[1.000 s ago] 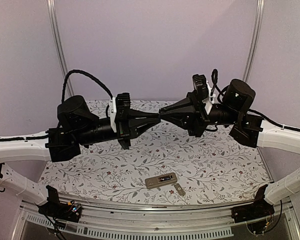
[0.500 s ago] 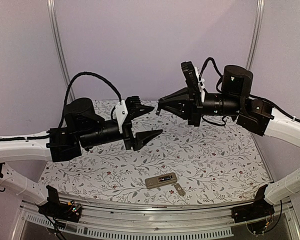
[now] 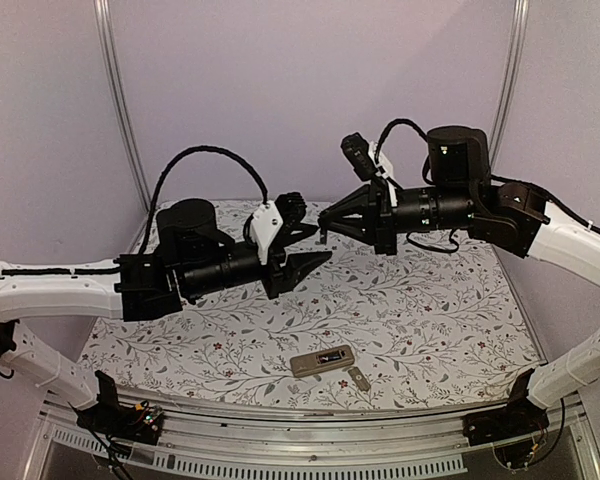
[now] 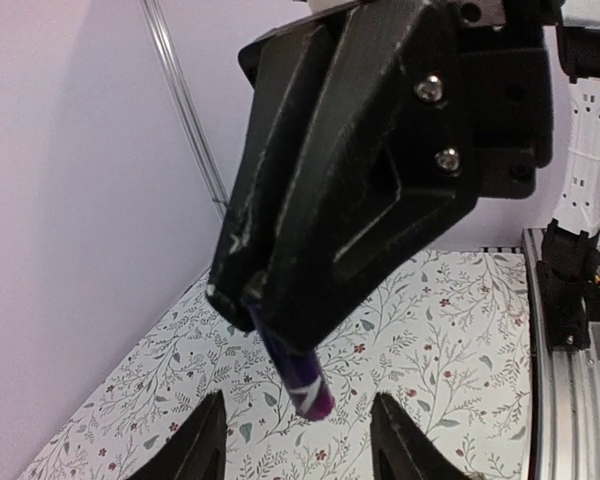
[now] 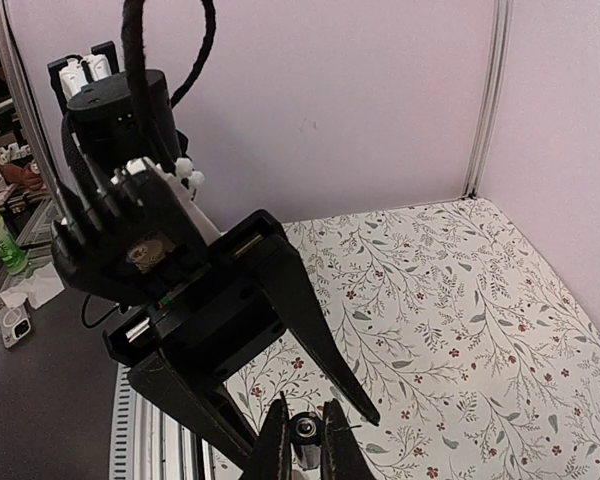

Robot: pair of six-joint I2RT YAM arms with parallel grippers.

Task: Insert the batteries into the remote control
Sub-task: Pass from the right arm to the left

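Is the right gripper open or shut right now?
Shut on a battery. The left wrist view shows the right gripper pinching it, its purple end poking out.

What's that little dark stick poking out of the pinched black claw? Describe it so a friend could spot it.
Above the flowery table, look to the right side: the right gripper hangs in mid-air, pinched shut. The battery pokes out of its tips. It is a slim, dark, purple-tinged cylinder held aloft, unlike the flat remote control and grey cover lying on the table.
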